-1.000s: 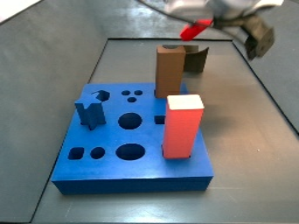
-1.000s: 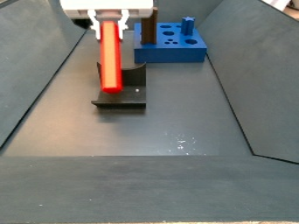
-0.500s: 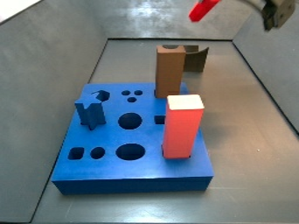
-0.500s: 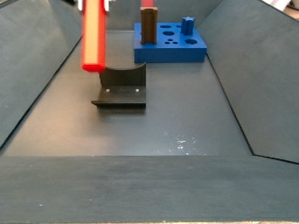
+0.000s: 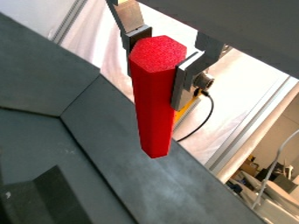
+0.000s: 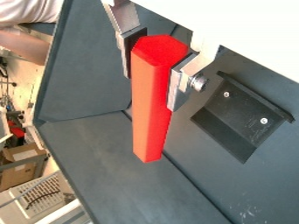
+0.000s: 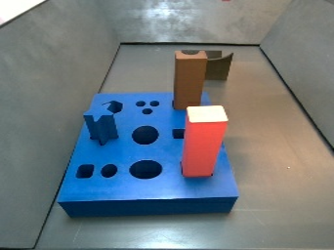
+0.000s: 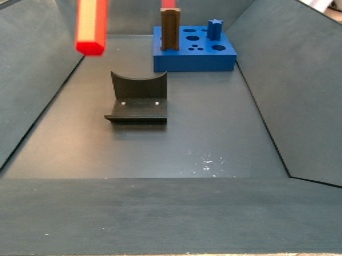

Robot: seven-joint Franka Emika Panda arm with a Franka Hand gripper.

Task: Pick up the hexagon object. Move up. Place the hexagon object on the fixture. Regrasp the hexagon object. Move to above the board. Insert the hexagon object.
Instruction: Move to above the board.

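My gripper (image 5: 160, 58) is shut on the hexagon object (image 5: 155, 105), a slim bright red rod that hangs down from between the silver fingers (image 5: 186, 77); both wrist views show this (image 6: 153, 63). In a side view only the rod's lower end (image 8: 91, 26) shows, high above and left of the fixture (image 8: 138, 100), with the gripper out of frame. The fixture also shows in a wrist view (image 6: 239, 118) and behind the brown post in a side view (image 7: 218, 64). The blue board (image 7: 124, 186) lies in front, and also far back in a side view (image 8: 197, 55).
A brown post (image 7: 189, 78) and a thick red block with a pale top (image 7: 204, 142) stand in the board. A small blue peg (image 7: 100, 125) stands at its left. Sloped dark walls (image 8: 40, 90) enclose the floor.
The gripper has risen with the red rod, away from the fixture. It has left the top of both side views; only the rod's lower end still shows in one.
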